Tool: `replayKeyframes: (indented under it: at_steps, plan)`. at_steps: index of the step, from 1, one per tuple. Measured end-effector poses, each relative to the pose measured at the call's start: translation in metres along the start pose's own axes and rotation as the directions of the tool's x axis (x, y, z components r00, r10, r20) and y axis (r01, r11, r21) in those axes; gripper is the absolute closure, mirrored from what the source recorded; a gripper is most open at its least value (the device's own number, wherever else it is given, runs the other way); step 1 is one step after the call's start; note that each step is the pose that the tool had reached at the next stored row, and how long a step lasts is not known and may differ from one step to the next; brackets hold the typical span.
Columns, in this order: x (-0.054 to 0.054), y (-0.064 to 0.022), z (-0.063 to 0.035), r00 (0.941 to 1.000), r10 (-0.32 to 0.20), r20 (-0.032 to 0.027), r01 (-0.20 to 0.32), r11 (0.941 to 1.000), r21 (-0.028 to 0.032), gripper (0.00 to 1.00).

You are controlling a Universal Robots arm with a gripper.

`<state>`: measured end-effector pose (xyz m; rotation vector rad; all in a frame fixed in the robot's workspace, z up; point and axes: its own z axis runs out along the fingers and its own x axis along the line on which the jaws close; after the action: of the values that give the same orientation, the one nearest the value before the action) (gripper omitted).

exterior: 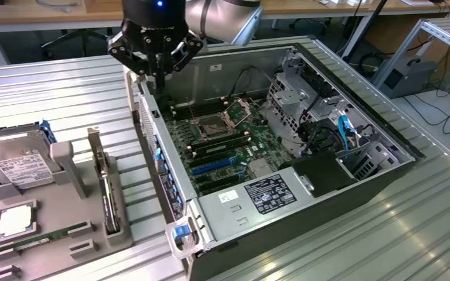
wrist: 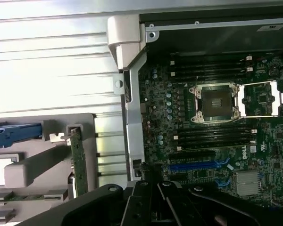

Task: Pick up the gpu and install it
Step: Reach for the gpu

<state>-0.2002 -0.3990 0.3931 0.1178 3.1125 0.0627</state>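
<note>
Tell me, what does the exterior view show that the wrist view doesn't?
Exterior view: the arm, the labelled power supply, blue cables.
Wrist view: a row of small capacitors beside the socket, seen from straight above.
Both: the socket, the blue slot, the gpu upright in its grey holder, and the shut gripper above the case.

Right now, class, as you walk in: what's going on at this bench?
A robot arm's black gripper, shut and holding nothing, hangs above the open grey computer case, at its wall on the exterior view's left. The thin dark gpu card with silver bracket stands upright in the grey parts tray beside the case, not yet picked up or installed.
</note>
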Motion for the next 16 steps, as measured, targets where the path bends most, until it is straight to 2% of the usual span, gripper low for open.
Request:
replayKeyframes:
  at_steps: [3, 9, 12, 16]
  plan:
    - [0.019, -0.0014, -0.0004, 1.0000, 0.000, 0.0000, 0.000, 1.0000, 0.0003, 0.89]
    - [0.048, -0.0036, -0.0009, 1.0000, 0.000, 0.0001, 0.000, 1.0000, 0.0005, 0.89]
    - [0.066, -0.0050, -0.0013, 1.0000, 0.000, 0.0001, 0.000, 1.0000, 0.0005, 0.89]
    - [0.081, -0.0061, -0.0016, 1.0000, 0.000, 0.0000, 0.000, 1.0000, 0.0006, 0.89]
